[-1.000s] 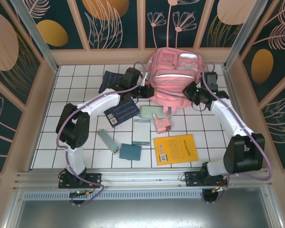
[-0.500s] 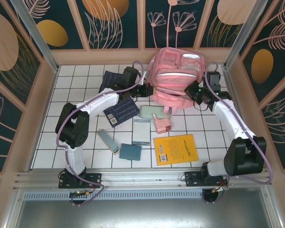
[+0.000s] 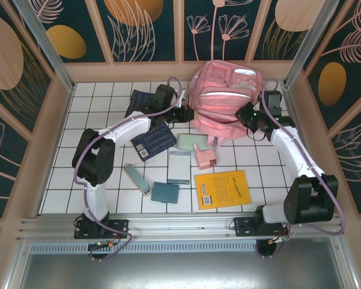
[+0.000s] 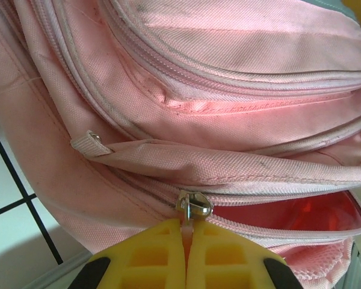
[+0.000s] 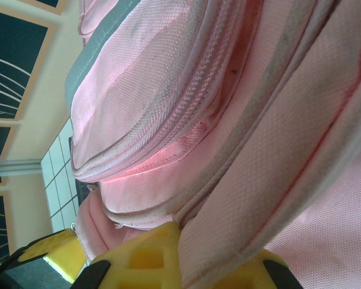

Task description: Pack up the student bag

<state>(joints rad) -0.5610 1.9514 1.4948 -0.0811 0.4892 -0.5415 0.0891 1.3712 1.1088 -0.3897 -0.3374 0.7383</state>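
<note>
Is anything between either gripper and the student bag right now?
Nothing visible. The left gripper is shut on the zipper pull of the student bag; the right gripper clamps a fold of its fabric.

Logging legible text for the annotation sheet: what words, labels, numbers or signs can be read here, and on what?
Yellow flat book: dark title print and a white code label, too small to read.
Navy patterned notebook: white corner label, too small to read.
Large pink fabric backpack: no lettering seen.

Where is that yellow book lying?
Top view: the yellow book lies flat on the tiles, right of centre, just nearer than the small pink pouch, right of the teal notebook.
</note>
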